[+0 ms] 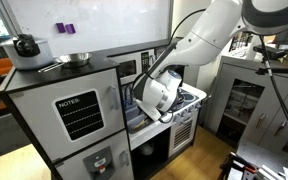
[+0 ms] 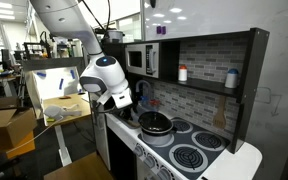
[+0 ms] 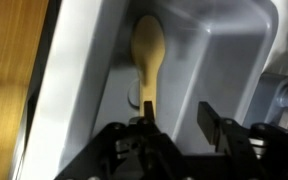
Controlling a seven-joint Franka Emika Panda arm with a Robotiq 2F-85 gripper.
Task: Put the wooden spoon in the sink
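The wooden spoon, pale tan, lies inside the grey sink near its left wall, bowl end away from me. In the wrist view my gripper is open just above the basin. Its left finger overlaps the end of the spoon's handle and its right finger is well clear, over bare basin floor. In both exterior views the gripper hangs low over the toy kitchen counter beside the stove. The spoon and basin are only partly hidden there by the arm.
A dark pan sits on the toy stove next to the sink. A metal frying pan and a large pot stand on the black cabinet top. A toy microwave is behind the gripper. Wooden floor lies beyond the counter edge.
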